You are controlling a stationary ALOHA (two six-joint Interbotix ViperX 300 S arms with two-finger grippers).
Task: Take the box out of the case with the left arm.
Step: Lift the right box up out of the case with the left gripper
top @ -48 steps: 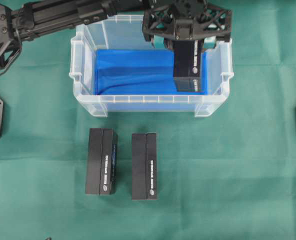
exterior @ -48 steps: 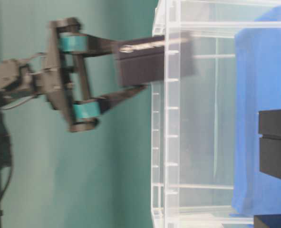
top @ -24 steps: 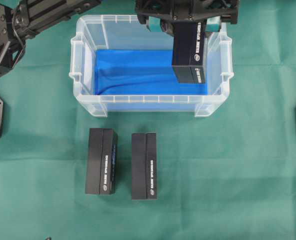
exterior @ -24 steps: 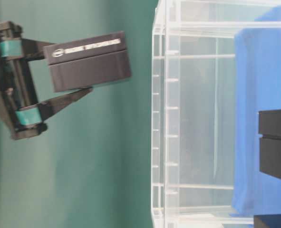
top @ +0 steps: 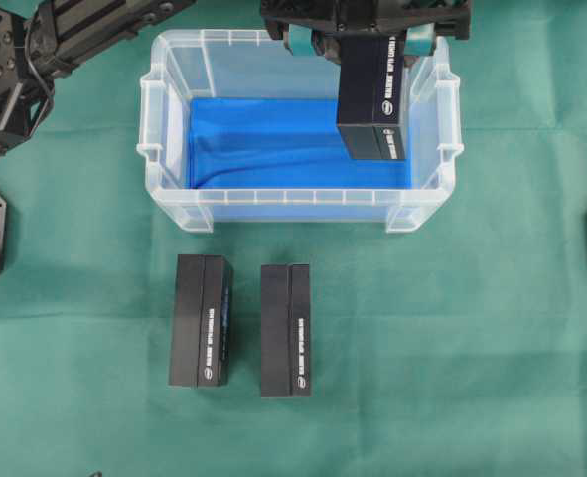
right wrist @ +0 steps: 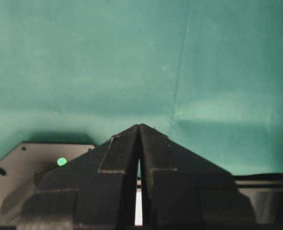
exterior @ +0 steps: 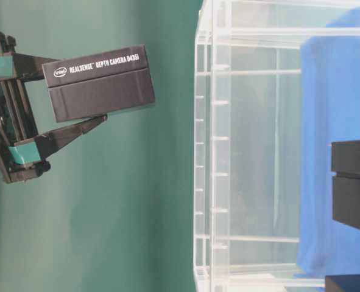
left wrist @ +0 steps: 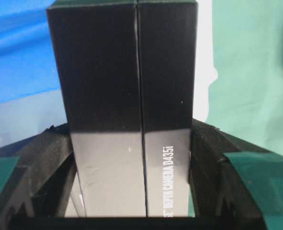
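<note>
Gripped across its two long sides: the box [left wrist: 127,110] sits between the fingers [left wrist: 45,163] of the left gripper [left wrist: 131,191], pinched near one end so that most of its length hangs free below the jaws. Raised clear of the case [exterior: 210,152] in the table-level view, well apart from the rim, so nothing drags on the plastic wall. Seen from overhead still above the right end of the blue lining [top: 263,139] (lifted, not yet carried sideways). Tilted a little in the grip, printed face outward. Laid side by side on the green cloth [top: 472,328] in front of the case: two other black boxes [top: 202,320], probably marking where this one belongs. Parked at the right edge, the right gripper [right wrist: 139,143] has its fingers pressed together on nothing, out of the way since the job belongs to the other arm.
</note>
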